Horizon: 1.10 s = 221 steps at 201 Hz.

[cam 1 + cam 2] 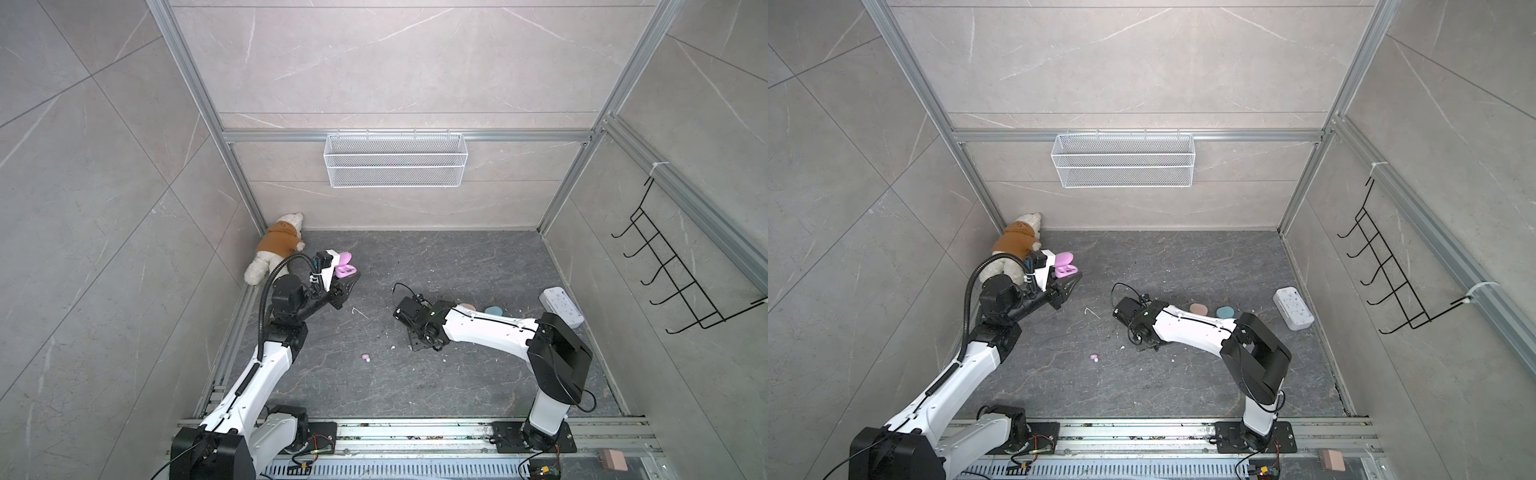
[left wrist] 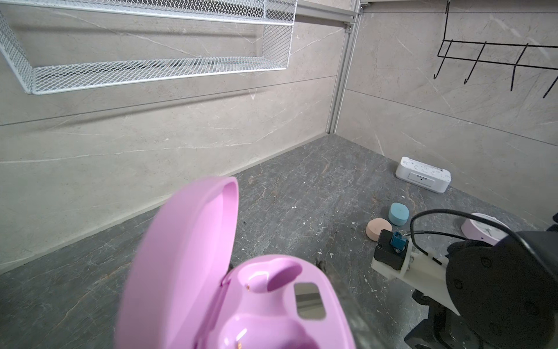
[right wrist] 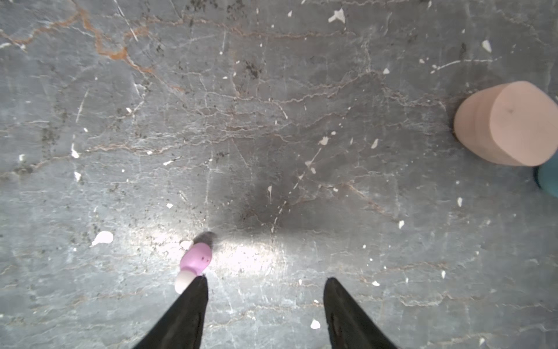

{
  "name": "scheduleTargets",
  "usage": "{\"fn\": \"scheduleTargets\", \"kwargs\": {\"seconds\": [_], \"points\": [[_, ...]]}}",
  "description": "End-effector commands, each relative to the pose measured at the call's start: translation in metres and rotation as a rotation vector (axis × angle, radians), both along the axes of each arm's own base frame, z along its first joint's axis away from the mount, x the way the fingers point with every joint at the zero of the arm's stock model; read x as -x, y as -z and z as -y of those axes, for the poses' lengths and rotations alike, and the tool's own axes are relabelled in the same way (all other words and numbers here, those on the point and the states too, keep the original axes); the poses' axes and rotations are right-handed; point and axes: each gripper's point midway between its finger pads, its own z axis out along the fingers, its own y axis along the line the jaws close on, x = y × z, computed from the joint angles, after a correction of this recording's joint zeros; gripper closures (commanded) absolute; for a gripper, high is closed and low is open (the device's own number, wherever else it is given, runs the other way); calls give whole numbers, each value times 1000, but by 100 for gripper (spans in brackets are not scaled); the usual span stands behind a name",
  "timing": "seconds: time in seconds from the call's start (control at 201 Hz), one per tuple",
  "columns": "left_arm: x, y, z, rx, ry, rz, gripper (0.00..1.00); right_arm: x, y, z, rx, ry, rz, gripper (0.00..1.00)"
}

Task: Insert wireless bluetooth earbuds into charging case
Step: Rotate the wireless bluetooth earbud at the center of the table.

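Nearest the left wrist camera, the lilac charging case (image 2: 259, 305) is standing open with both wells showing empty, so nothing is looking seated yet. Its base is sitting between the left fingers (image 1: 350, 283), which are clamping together on it and appear to be holding it off the counter (image 1: 436, 266), though the wrist view is cutting them off almost wholly. Well apart from that case, the right fingers (image 3: 187, 314) are standing apart and pointing down at the counter; a lilac earbud (image 3: 195, 260) is lying right at one tip, outside the gap, and whether it is touching I cannot tell. That earbud (image 1: 366, 358) is lying loose, also well apart from the case, toward the arm bases; it is needing pickup and seating. Farther across from the case, a peach case (image 1: 467, 307) and a blue case (image 1: 493, 311) are sitting shut side by side, hiding their insides; no peach or blue buds are showing. The right arm (image 1: 490, 328) is not blocking the earbud in both top views.
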Motion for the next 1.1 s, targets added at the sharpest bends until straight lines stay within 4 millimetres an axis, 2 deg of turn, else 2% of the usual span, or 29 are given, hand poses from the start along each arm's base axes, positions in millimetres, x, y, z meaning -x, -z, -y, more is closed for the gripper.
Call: {"fn": "scheduleTargets", "kwargs": {"seconds": [0.0,0.169,0.527,0.702,0.911,0.97,1.095], "points": [[2,-15,3,27,30,48,81,3,-7,1,-42,28,0,36],[2,-15,4,27,33,47,81,3,-12,-27,-160,-9,-29,36],[3,-14,3,25,30,45,81,-15,11,-48,-107,-47,-55,34],[3,-13,3,25,28,43,81,-13,30,-39,-32,-66,-76,32],[3,-13,4,28,32,41,81,-11,34,-24,29,-74,-78,33],[3,-13,3,28,31,41,81,-8,31,-13,42,-58,-75,34],[3,-13,4,29,34,38,81,6,22,23,34,22,-54,35]]}}
